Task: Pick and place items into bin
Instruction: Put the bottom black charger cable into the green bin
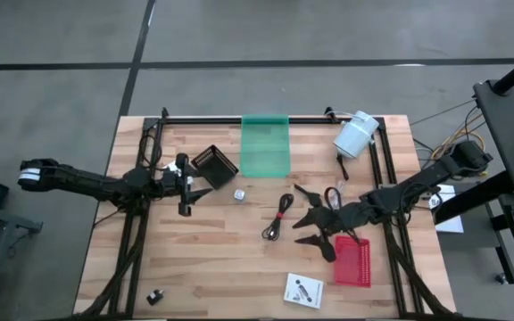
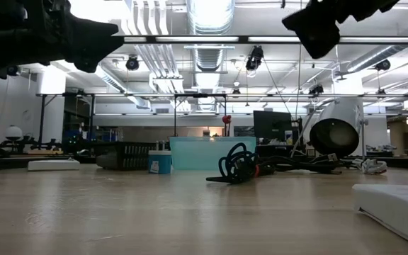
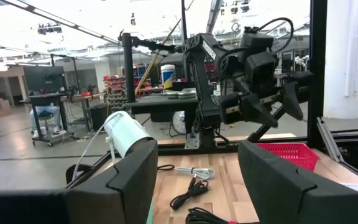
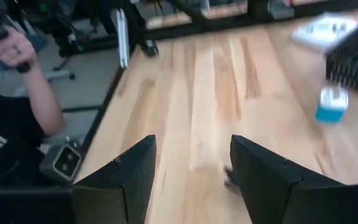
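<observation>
The items lie spread over the wooden table: a coiled black cable (image 1: 278,218), a tiny white cube (image 1: 239,193), a small black tool (image 1: 340,167), a flat white packet (image 1: 302,290) near the front edge and a small black piece (image 1: 156,296) at the front left. The green bin (image 1: 265,145) stands at the far middle. My right gripper (image 1: 300,215) hangs open above the table just right of the cable; its wrist view shows bare wood between the fingers (image 4: 194,149). My left gripper (image 1: 202,190) waits open at the left, by the black basket.
A black mesh basket (image 1: 214,162) stands left of the bin, and a red mesh basket (image 1: 353,261) lies under my right arm. A white cylinder (image 1: 355,134) lies at the far right, a black cable (image 1: 333,196) beside it. A person (image 4: 11,118) sits beyond the table's front edge.
</observation>
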